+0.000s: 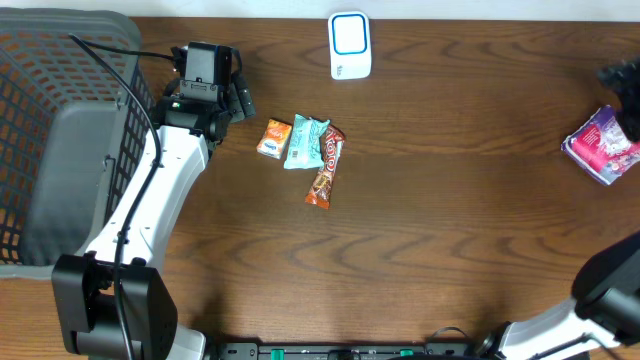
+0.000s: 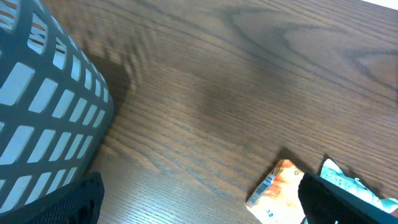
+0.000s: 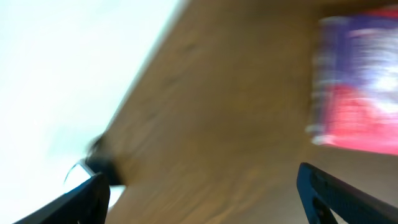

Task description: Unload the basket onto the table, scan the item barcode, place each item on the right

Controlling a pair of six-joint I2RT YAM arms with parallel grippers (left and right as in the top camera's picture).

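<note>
The purple-and-pink packet lies flat at the table's right edge, just beside the right gripper. That gripper's jaws stand wide with nothing between them, and in the blurred wrist view the packet sits ahead of the fingers, apart from them. The left gripper, also wide and empty, hovers beside the basket near three snacks, and the scanner is well apart from the packet.
</note>
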